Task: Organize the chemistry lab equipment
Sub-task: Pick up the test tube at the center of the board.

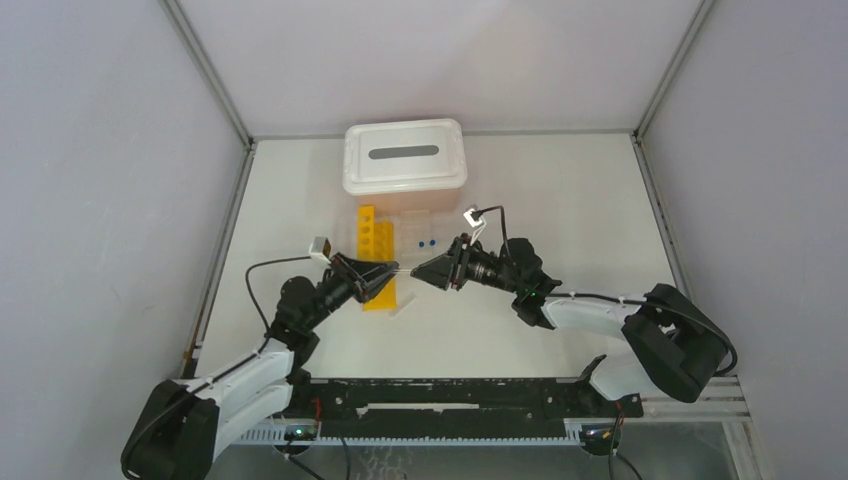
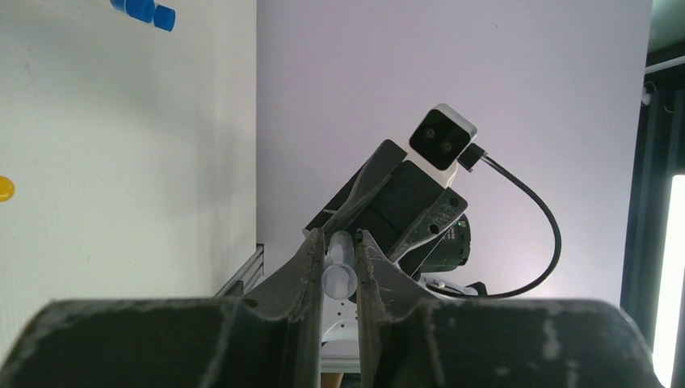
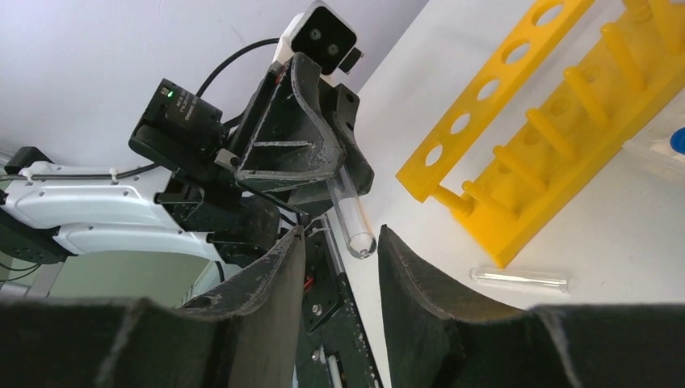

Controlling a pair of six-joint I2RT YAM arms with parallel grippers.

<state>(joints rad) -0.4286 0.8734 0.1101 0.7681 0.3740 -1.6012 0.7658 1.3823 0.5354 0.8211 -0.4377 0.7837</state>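
Observation:
My left gripper (image 1: 388, 270) is shut on a clear glass test tube (image 2: 339, 275) and holds it level, pointing right. In the right wrist view the tube (image 3: 349, 208) sticks out of the left gripper (image 3: 300, 145), and its round end lies between my right gripper's (image 3: 341, 234) open fingers without touching either pad. The two grippers meet tip to tip above the table, to the right of the long yellow rack (image 1: 378, 255). Another clear tube (image 3: 521, 280) lies flat on the table by the rack's near end. Just right of the yellow rack (image 3: 549, 121) is the clear gridded rack (image 1: 415, 232) with blue-capped tubes (image 1: 427, 243).
A pink bin with a white slotted lid (image 1: 405, 155) stands at the back, just behind both racks. Grey walls close in the white table (image 1: 560, 210) on three sides. The arms' base rail (image 1: 450, 400) runs along the near edge.

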